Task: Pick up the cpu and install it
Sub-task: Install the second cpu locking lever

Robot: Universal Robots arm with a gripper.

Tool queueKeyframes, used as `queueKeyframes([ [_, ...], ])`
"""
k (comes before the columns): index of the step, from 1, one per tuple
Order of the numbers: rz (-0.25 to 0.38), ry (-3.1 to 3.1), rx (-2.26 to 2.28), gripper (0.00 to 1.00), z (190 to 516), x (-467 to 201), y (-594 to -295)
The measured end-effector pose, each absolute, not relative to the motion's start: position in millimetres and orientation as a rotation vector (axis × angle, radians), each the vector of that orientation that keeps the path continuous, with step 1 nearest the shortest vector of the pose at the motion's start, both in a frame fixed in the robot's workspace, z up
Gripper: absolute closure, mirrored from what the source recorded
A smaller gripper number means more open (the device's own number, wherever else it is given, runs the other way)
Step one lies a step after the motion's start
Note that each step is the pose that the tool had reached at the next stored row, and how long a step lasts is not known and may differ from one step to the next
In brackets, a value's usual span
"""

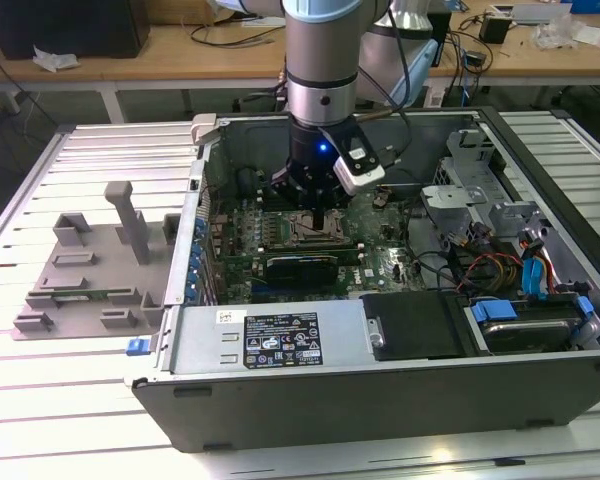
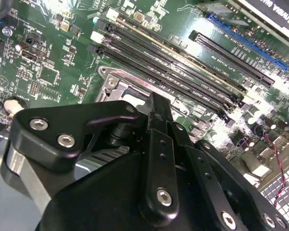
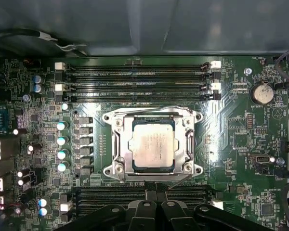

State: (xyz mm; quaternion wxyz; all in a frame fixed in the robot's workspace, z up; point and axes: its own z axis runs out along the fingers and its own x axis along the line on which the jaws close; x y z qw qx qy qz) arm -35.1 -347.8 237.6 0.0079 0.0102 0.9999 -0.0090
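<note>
I see the arm [image 1: 320, 60] coming down from the top centre of the exterior view into the open case [image 1: 380, 390], which lies on a slatted table [image 1: 70, 400]. The gripper [image 1: 321, 217] hangs just above the middle of the green board [image 1: 380, 262], over the socket [image 1: 308, 230]. A blue light shines on the wrist.

In the first wrist view the cpu [image 3: 153, 147] lies in the centre of the frame, inside the metal frame of the socket [image 3: 116, 144]. Its silver top is fully visible and it looks flat and square with the frame. Nothing touches it. The black fingers [image 3: 145, 196] stand at the bottom centre of this frame, close together, with nothing between them; I see no gap, so I take the gripper as closed and empty. In the second wrist view the gripper [image 2: 154, 103] is in the lower half, its tip over the socket edge [image 2: 130, 89], and long black slots [image 2: 173, 62] run diagonally across the upper part.

In the first wrist view, memory slots [image 3: 135, 79] run above the socket and more slots [image 3: 106, 197] run below it. A round battery [image 3: 263, 93] is at the upper right.

At the exterior view's left, a grey fixture [image 1: 100, 265] with upright blocks lies on the table, well apart from the gripper.
</note>
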Motion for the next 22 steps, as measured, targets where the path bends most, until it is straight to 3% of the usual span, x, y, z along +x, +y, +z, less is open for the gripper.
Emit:
queueKeyframes([
  [22,-0.027,3.12,0.043,0.89,234.6,-47.8,-356.9],
])
